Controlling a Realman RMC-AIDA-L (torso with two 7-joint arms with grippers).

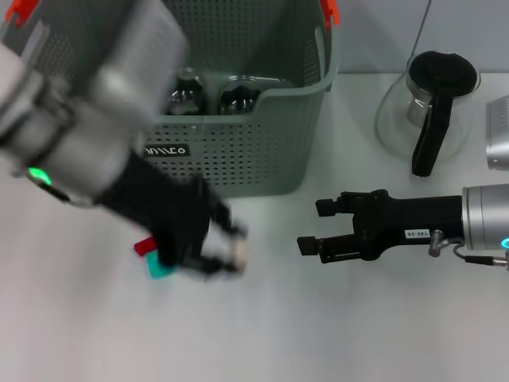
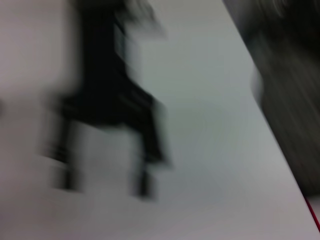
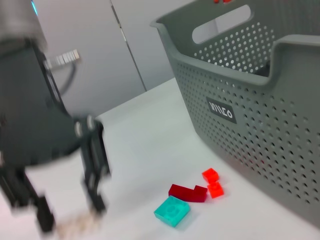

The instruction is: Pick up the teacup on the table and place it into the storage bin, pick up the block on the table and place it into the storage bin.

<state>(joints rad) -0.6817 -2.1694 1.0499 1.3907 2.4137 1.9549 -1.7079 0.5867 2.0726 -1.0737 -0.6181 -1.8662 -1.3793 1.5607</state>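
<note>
The bin (image 1: pixel 262 151) is seen at the upper centre of the head view, standing on the white tabletop (image 1: pixel 334 318), with an orange-red clip at each upper corner and a black label on its front wall. Dark rounded items are seen inside it, too dim to be identified.

The left gripper (image 1: pixel 227 253) is shown blurred at the lower left of centre, low over the tabletop in front of the bin. Its fingers are seen apart in the right wrist view, with a pale item held between them. Just beside it lie the blocks: a teal block (image 3: pixel 172 211), a dark red block (image 3: pixel 187 192) and small bright red blocks (image 3: pixel 213 182), all near the bin's front wall.

The right gripper (image 1: pixel 314 227) is held at the right of centre, above the tabletop, its jaws spread and empty, pointing toward the left gripper.

A glass carafe (image 1: pixel 429 107) with a black handle stands at the upper right.
</note>
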